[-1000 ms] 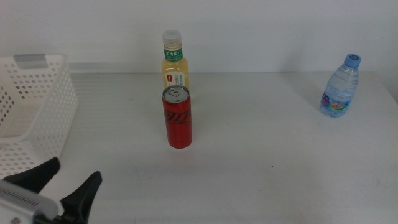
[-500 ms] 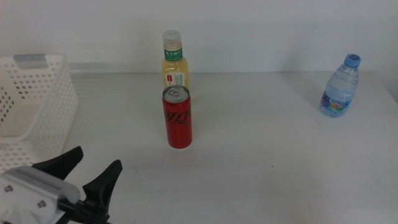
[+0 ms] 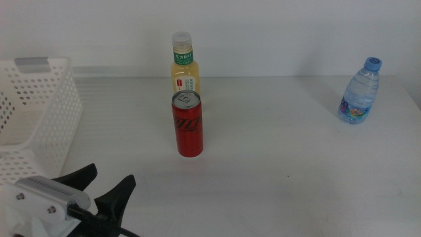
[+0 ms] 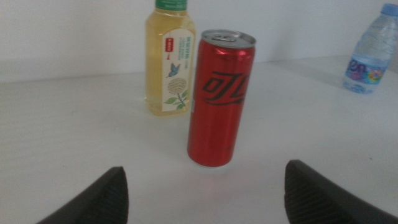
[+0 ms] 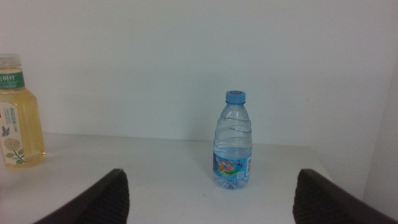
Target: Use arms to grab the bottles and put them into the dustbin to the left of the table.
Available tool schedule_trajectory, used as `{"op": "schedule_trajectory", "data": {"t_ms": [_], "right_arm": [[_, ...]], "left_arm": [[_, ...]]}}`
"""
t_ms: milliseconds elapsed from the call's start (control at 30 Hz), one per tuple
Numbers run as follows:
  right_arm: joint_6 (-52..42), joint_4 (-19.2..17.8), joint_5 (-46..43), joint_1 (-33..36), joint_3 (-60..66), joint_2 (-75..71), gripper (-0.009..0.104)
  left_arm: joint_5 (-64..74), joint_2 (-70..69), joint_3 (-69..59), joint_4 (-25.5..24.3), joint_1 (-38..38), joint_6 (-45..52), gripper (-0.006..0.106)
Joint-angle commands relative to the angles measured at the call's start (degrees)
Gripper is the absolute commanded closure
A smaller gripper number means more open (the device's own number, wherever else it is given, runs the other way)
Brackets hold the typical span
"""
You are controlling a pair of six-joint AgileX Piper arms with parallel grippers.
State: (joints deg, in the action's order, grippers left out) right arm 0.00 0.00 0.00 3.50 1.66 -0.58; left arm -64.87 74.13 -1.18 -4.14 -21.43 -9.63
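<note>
L gripper (image 3: 99, 187), jaws spread, sits lower left of frame, aimed at the can (image 3: 187, 124) at centre, w/ nothing held. R gripper (image 5: 208, 202) also spread, facing the water bottle (image 3: 360, 91) at upper right. Bin (image 3: 39, 118) at left edge. Risk: yellow bottle (image 3: 183, 64) stands just behind the can, so overshooting could topple both.

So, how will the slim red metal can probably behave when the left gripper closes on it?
The slim red metal can stands tall on a narrow base, so a sideways nudge could probably tip it, and its round body would then roll. Its glossy wall looks smooth, perhaps slippery. The left gripper is open, short of it, above the white table.
</note>
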Motion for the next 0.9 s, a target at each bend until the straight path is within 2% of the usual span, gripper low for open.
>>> {"op": "schedule_trajectory", "data": {"t_ms": [0,200,467,567,867], "right_arm": [[-0.7,-0.3,-4.5,-0.3,-0.5,-1.5,0.018],[-0.7,-0.3,-4.5,-0.3,-0.5,-1.5,0.018],[-0.7,-0.3,-4.5,-0.3,-0.5,-1.5,0.018],[-0.7,-0.3,-4.5,-0.3,-0.5,-1.5,0.018],[-0.7,-0.3,-4.5,-0.3,-0.5,-1.5,0.018]], "left_arm": [[-10.5,-0.5,-0.9,-0.3,-0.2,-0.9,0.023],[-7.3,-0.5,1.3,-0.2,0.0,2.4,0.023],[5.7,-0.4,10.1,-0.1,0.0,4.4,0.018],[6.9,1.2,13.1,0.0,0.0,4.4,0.011],[5.0,12.7,22.2,-3.6,0.0,1.4,0.010]]}}
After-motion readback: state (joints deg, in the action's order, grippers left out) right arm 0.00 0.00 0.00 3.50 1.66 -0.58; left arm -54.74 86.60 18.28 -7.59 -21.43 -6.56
